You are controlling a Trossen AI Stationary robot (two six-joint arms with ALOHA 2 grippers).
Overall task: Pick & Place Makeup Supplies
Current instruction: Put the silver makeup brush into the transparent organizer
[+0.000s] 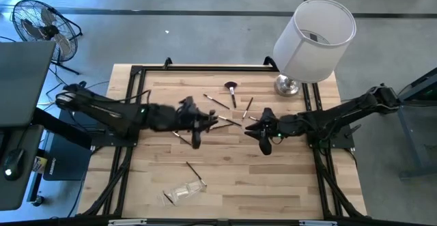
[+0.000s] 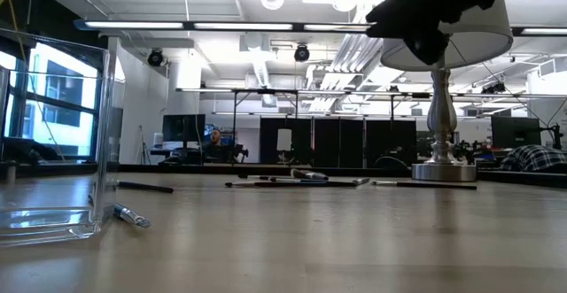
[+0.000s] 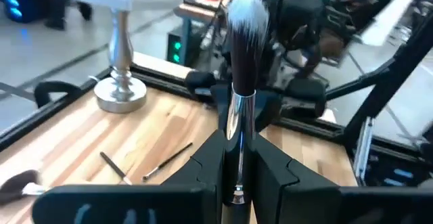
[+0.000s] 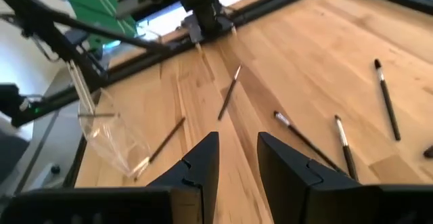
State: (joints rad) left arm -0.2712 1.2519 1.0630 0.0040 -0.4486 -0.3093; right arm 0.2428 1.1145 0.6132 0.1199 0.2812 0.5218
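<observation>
The left gripper (image 3: 238,166) is grasping one brush (image 3: 242,68) above the middle of the desk (image 1: 287,178). The right gripper (image 4: 237,160) is released and holds nothing. The other brushes (image 1: 232,89) lie scattered mid-desk, with one toward 6 o'clock. The clear pouch (image 1: 183,193) at 6 o'clock looks mostly empty, so most work is left.

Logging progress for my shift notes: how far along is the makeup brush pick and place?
Early. Done: nothing clearly placed; the clear pouch near the table's front edge looks nearly empty, with one brush beside it. In hand: the left pincer is shut on a fluffy-tipped brush. Left: several scattered brushes mid-table; the right pincer hovers open, empty.
</observation>
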